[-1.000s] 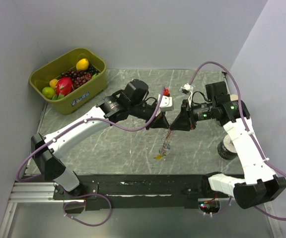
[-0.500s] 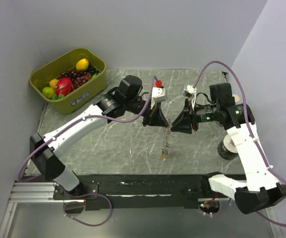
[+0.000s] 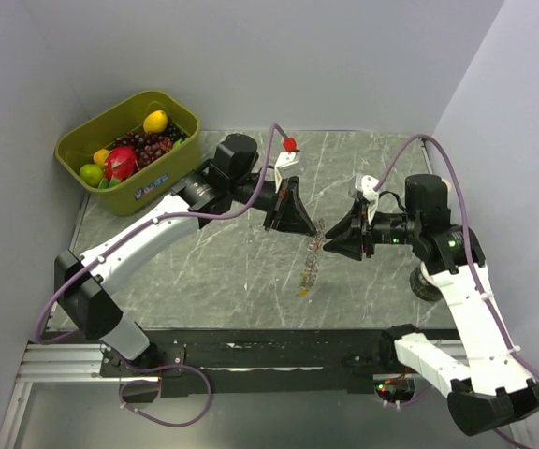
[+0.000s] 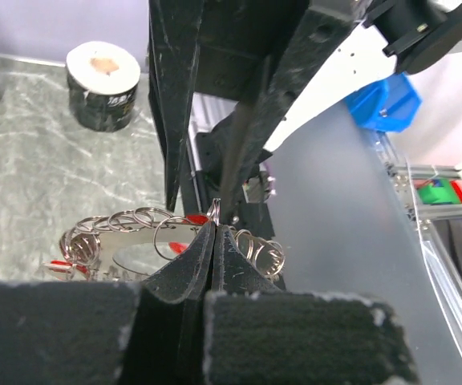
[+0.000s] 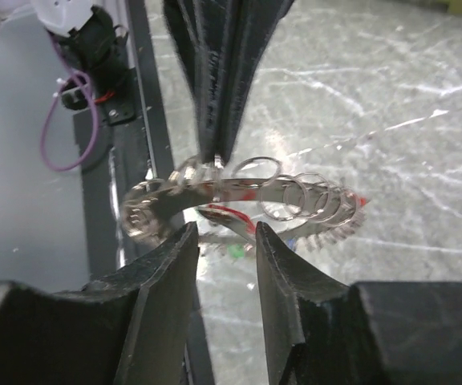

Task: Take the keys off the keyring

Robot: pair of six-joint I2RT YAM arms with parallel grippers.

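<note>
Here the left gripper (image 3: 309, 227) is closed tight on the keyring (image 3: 311, 264), a silvery loop strung with many small wire rings. It holds it up over the middle of the tabletop (image 3: 213, 271), somewhat toward the near edge. In the top view the keyring hangs down from the pinched fingers as a narrow strand. A small yellow key (image 3: 303, 292) sits at its lower end, close above the near edge of the tabletop; whether that end touches the surface cannot be told.

In the left wrist view the two fingers meet flat on the loop's rim with no gap, and the loop spreads out to both sides. Red keys (image 4: 179, 245) show among the rings.

The right gripper (image 3: 330, 245) faces the left one from the right side, its jaws standing partly apart with nothing between them. In the right wrist view the keyring (image 5: 239, 192) lies just beyond its fingertips (image 5: 175, 257). A red key (image 5: 229, 215) and a blurred green one (image 5: 235, 251) lie under the loop.

A green basket (image 3: 171, 173) of fruit stands at the far left corner. A roll of tape (image 3: 426, 281) stands by the right edge, partly hidden behind the right arm.
</note>
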